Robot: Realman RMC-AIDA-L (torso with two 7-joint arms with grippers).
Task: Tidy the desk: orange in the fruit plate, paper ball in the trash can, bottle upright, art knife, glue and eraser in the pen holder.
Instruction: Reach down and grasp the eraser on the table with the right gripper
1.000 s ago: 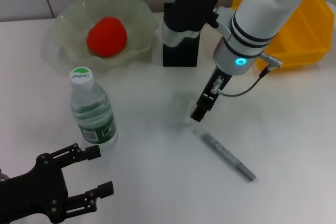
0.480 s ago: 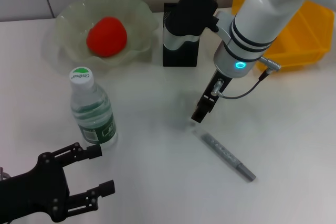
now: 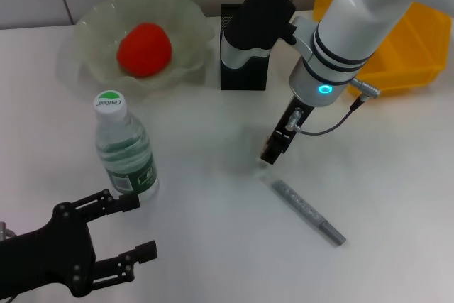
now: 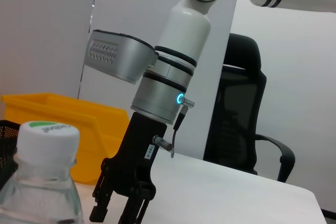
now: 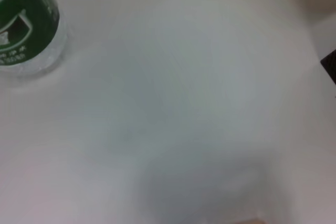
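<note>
The orange (image 3: 144,49) lies in the pale green fruit plate (image 3: 186,15) at the back left. The bottle (image 3: 125,150) stands upright, and its cap fills the near corner of the left wrist view (image 4: 44,140). A grey pen-shaped stick (image 3: 306,212) lies on the table; I cannot tell whether it is the art knife or the glue. My right gripper (image 3: 269,155) points down just over its far end, its fingers (image 4: 100,211) slightly apart and holding nothing. My left gripper (image 3: 142,226) rests open at the front left. The black pen holder (image 3: 245,69) stands partly behind the right arm. Eraser and paper ball are out of view.
The yellow trash can (image 3: 415,47) sits at the back right behind the right arm. The bottle's green label (image 5: 23,22) shows close by in the right wrist view. An office chair (image 4: 241,119) stands beyond the table.
The right gripper has sunk slightly toward the end of the grey stick. The left gripper has hardly moved.
</note>
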